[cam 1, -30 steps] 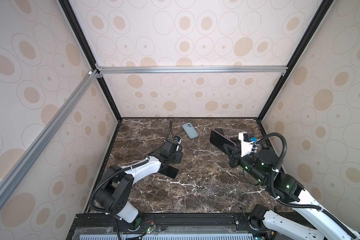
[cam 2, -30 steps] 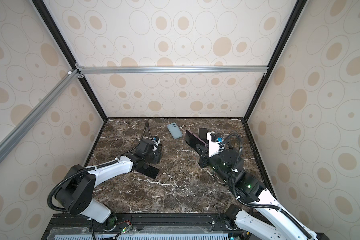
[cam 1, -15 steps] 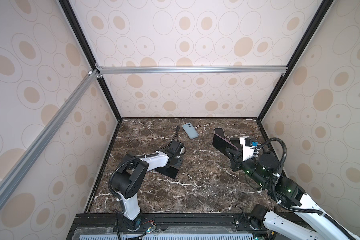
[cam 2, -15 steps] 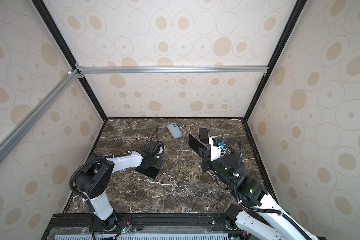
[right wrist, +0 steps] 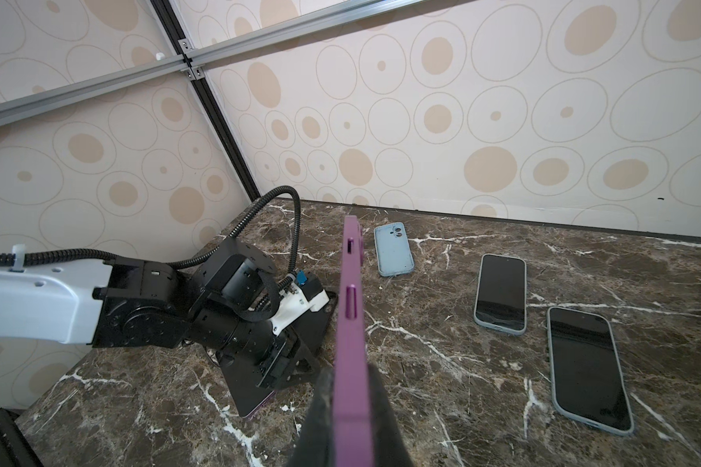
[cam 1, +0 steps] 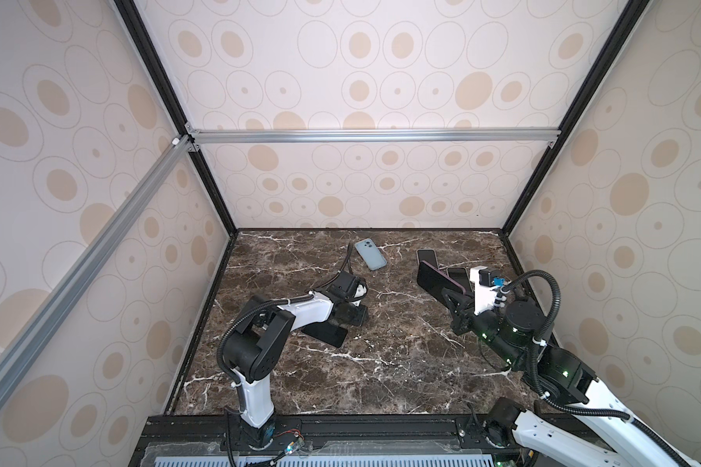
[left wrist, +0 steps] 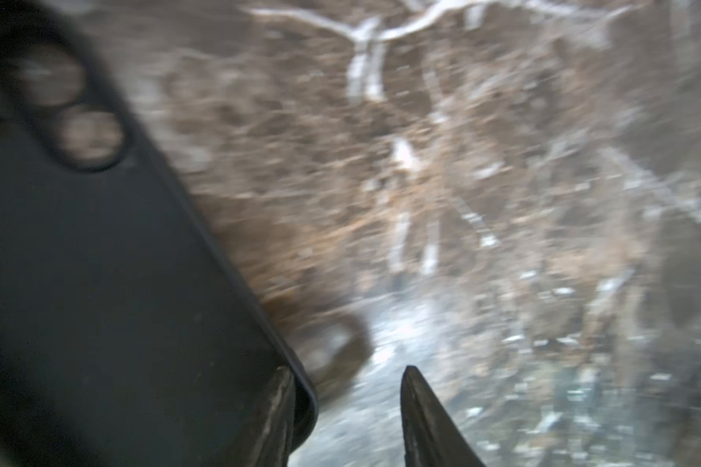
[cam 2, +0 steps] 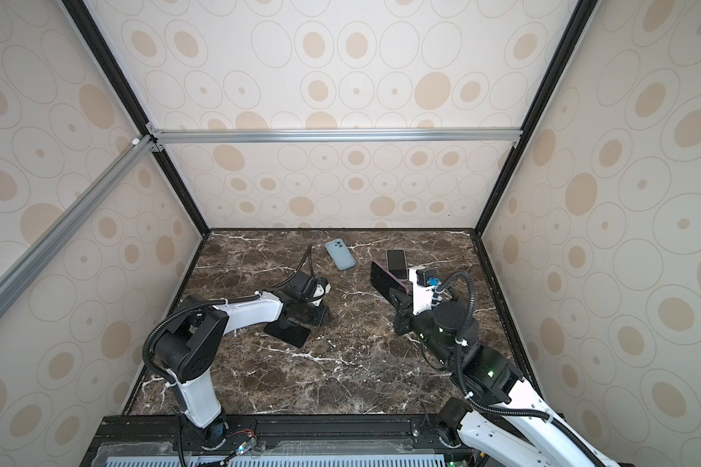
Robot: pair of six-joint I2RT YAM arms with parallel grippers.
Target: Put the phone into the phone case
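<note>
A purple-edged phone [right wrist: 351, 307] with a dark face [cam 1: 434, 279] is held edge-on above the table, my right gripper [right wrist: 351, 370] shut on its lower end, as both top views show [cam 2: 399, 301]. A black phone case [left wrist: 98, 263] with round camera holes lies on the marble at the left. My left gripper [left wrist: 347, 370] is low over one corner of it, open. One finger [left wrist: 280, 404] rests on the case by its rim and the other stands apart over bare marble. In a top view the left gripper [cam 1: 351, 313] covers most of the case [cam 1: 359, 319].
A dark phone [cam 1: 324, 333] lies flat just in front of the left gripper. A light blue case [cam 1: 370, 254] lies face down near the back wall. Two dark-screened phones in grey cases [right wrist: 500, 293] [right wrist: 587, 368] lie at the back right. Patterned walls enclose the table.
The left arm has swung forward, its elbow lowered, and its gripper has shifted a little right over the black case. The right gripper has barely moved with the purple phone.
</note>
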